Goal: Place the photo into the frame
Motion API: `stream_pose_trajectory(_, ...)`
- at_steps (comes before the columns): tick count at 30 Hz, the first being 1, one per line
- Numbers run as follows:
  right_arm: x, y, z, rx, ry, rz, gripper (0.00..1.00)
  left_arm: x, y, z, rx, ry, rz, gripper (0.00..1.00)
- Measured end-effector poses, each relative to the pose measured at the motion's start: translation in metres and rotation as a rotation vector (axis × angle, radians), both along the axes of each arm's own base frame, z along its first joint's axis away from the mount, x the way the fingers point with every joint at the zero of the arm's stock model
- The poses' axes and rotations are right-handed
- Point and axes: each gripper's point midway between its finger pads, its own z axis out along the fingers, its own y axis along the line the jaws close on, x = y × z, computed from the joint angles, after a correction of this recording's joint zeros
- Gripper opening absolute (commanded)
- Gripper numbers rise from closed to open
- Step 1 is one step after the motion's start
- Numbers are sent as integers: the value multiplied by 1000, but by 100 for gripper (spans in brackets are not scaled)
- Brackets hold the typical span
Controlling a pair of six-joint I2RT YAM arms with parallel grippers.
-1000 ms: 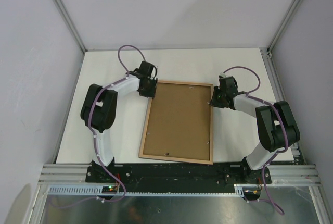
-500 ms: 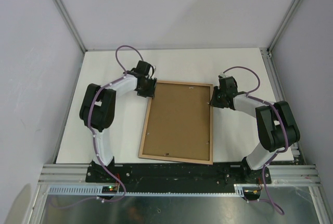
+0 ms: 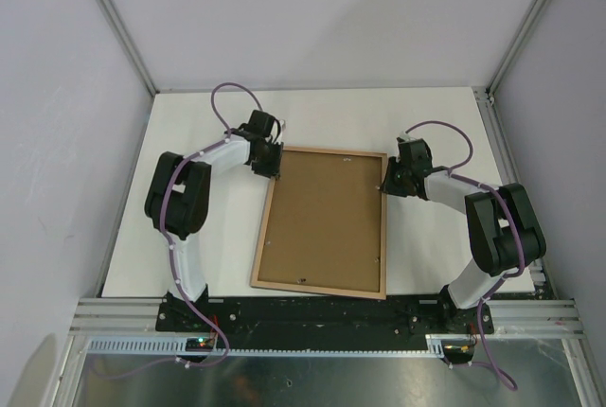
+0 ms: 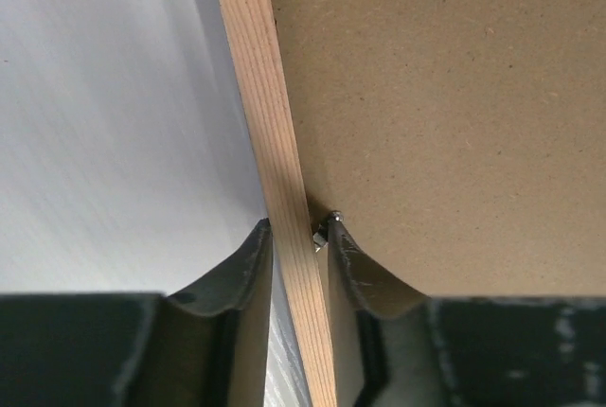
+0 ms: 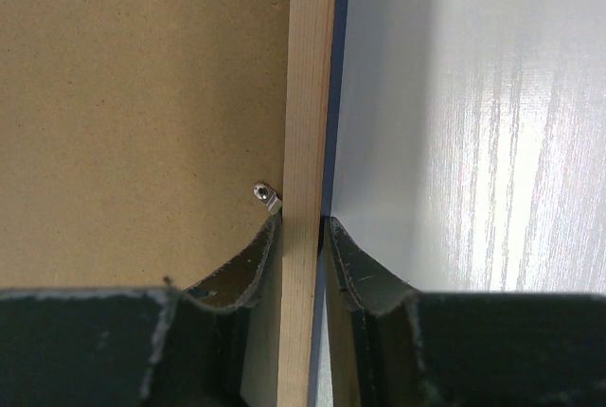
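Observation:
The frame (image 3: 268, 222) lies face down on the white table, its light wood back up, with the brown backing board (image 3: 325, 218) set in it. The photo is hidden. My left gripper (image 3: 274, 168) is at the frame's far left corner. In the left wrist view its jaws (image 4: 298, 222) are shut round the wooden rail (image 4: 260, 95), one finger on a small metal tab (image 4: 322, 235). My right gripper (image 3: 386, 185) holds the far right corner. Its jaws (image 5: 302, 220) are shut tight on the rail (image 5: 311, 66), whose navy edge shows beside it.
The white table (image 3: 208, 132) is walled in by pale panels and aluminium posts at the back corners. A metal tab (image 5: 266, 195) sits on the backing board by the right rail. The frame's near edge lies close to the arm bases.
The left jaws have closed in on the rail after widening briefly. The frame's near left corner has shifted slightly to the left. The right arm has not moved.

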Motion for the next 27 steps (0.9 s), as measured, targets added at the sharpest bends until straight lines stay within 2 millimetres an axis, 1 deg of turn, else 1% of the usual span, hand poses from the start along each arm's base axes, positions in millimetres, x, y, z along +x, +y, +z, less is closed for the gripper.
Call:
stream_pose_trajectory(3, 0, 1, 0, 3, 1, 2, 0, 0, 0, 0, 0, 1, 5, 12)
stream_pose_trajectory(4, 0, 1, 0, 4, 1, 3, 0, 0, 0, 0, 1, 0, 10, 7)
stream_pose_trajectory(5, 0, 1, 0, 4, 2, 3, 0, 0, 0, 0, 1, 0, 12, 3)
stream_pose_trajectory(7, -1, 1, 0, 5, 2, 3, 0, 1, 1, 0, 2, 1, 19, 1)
stream_pose_trajectory(16, -1, 2, 0, 10, 3, 7, 0, 11, -1, 0, 13, -11, 37, 0)
stream_pose_trajectory(21, -1, 2, 0, 10, 3, 6, 16, 19, -3, 1, 15, -24, 32, 0)
stream_pose_trajectory(27, -3, 3, 0, 4, 8, -2, 26, 26, -6, 2, 15, -34, 9, 0)
